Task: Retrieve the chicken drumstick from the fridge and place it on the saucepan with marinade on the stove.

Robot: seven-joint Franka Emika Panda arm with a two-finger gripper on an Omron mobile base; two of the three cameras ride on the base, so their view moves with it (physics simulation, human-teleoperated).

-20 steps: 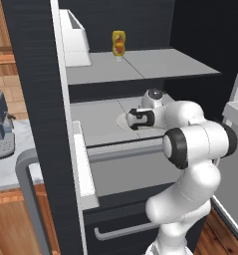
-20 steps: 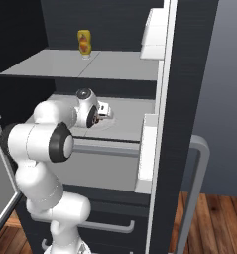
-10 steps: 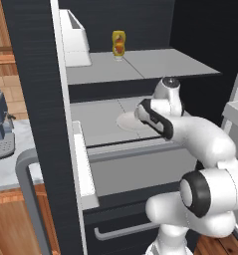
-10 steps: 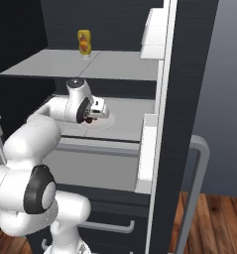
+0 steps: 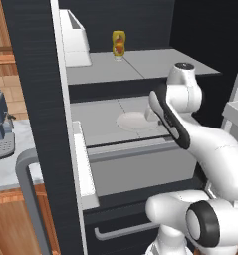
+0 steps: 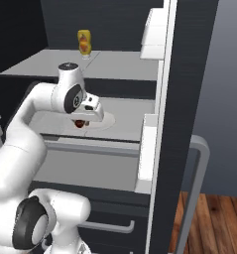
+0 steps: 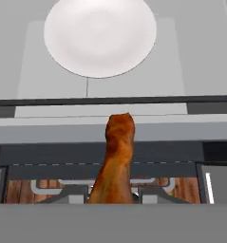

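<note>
- Reddish-brown chicken drumstick sits pinched in the robot's two-finger hand, sticking up between the finger tips in the hand view, so the hand is clamped on the meat.
- Round white plate lies bare on the grey middle shelf of the tall black fridge; the drumstick is lifted off it, nearer the shelf's front edge.
- From the right base view, the drumstick shows as a small dark red lump right under the hand, just above the plate's near rim.
- White arm reaches in over the grey drawer front below that shelf.
- Yellow-orange squeeze bottle stands upright on the upper shelf, well apart from the hand.
- Fridge door is open, its white door bins visible on the inside.
</note>
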